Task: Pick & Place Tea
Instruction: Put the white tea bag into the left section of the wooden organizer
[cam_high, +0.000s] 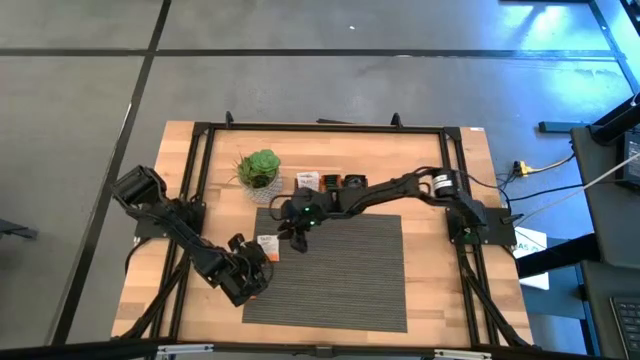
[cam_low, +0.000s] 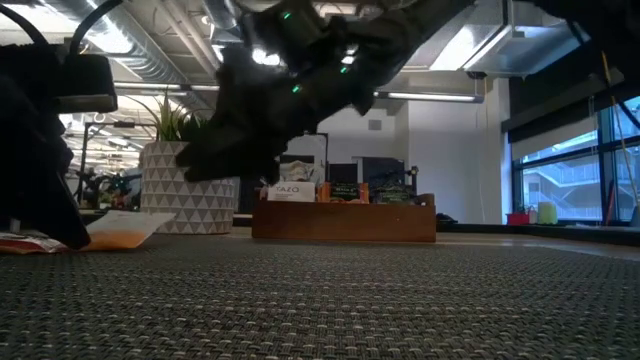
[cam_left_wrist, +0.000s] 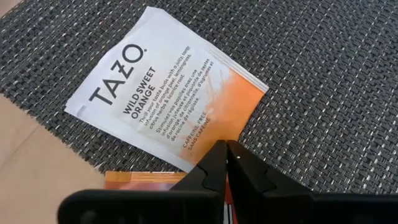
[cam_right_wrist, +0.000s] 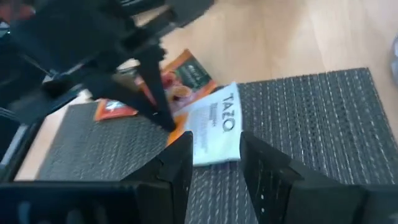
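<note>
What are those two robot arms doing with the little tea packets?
The left arm holds a white and orange tea sachet tilted up at the edge of the grey mat, and the right arm reaches for it. The left gripper is shut on the sachet's edge, with another orange sachet beside it. The right gripper is open above the same sachet, holding nothing. More tea sits in the wooden tray near the potted plant.

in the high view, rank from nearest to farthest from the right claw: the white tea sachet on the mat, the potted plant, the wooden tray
1. White tea sachet: left of the right claw, at the mat's edge.
2. Wooden tray: behind it, toward the table's far side.
3. Potted plant: behind it and slightly left; only slightly beyond the tray.
</note>
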